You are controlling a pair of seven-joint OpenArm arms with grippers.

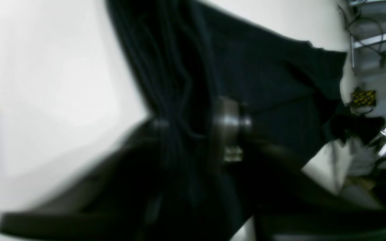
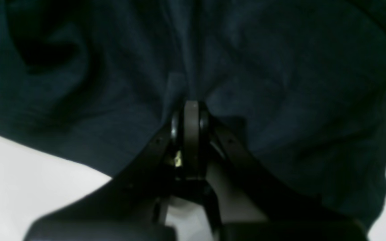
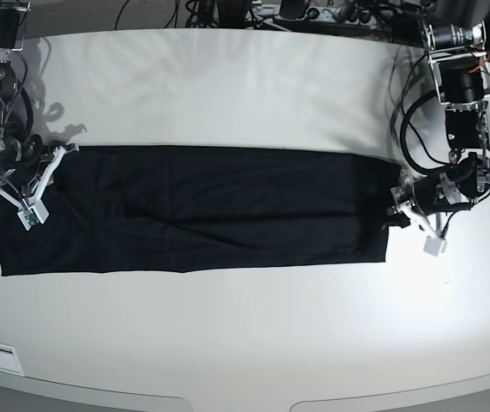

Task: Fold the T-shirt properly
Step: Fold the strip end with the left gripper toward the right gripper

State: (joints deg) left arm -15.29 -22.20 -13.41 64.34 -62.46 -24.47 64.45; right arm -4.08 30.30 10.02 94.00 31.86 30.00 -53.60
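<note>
The T-shirt (image 3: 193, 210) lies as a long dark band across the white worktop (image 3: 245, 94). Cables (image 3: 227, 13) crowd the far edge. The right tool (image 2: 191, 113) is clamped on cloth; the left tool (image 1: 196, 125) pinches bunched fabric.
</note>
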